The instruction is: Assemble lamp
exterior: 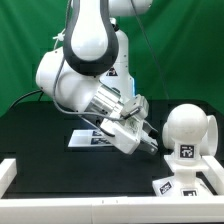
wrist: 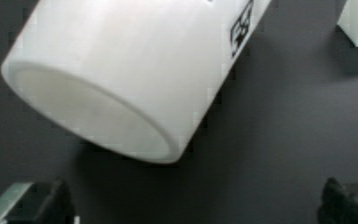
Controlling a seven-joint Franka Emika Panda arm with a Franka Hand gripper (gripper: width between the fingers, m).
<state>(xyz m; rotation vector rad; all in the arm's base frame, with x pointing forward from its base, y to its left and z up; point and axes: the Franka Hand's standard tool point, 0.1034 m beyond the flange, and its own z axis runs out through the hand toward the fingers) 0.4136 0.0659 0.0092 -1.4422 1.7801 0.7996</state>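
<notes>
The white tapered shade [wrist: 131, 80] lies on its side on the black table, a black-and-white tag on its wall. It fills much of the wrist view, just ahead of my gripper [wrist: 190, 205]. My fingertips [wrist: 25, 200] stand wide apart with nothing between them, so the gripper is open. In the exterior view my gripper [exterior: 147, 144] hangs low over the table to the left of the shade. To the exterior view's right, the round bulb [exterior: 190, 128] sits on the boxy tagged base [exterior: 178, 184].
The marker board [exterior: 92, 140] lies on the table behind the arm. A white rail [exterior: 100, 211] borders the table's front edge, with a white block [exterior: 8, 172] at the exterior view's left. A white part's corner [wrist: 357, 30] shows in the wrist view.
</notes>
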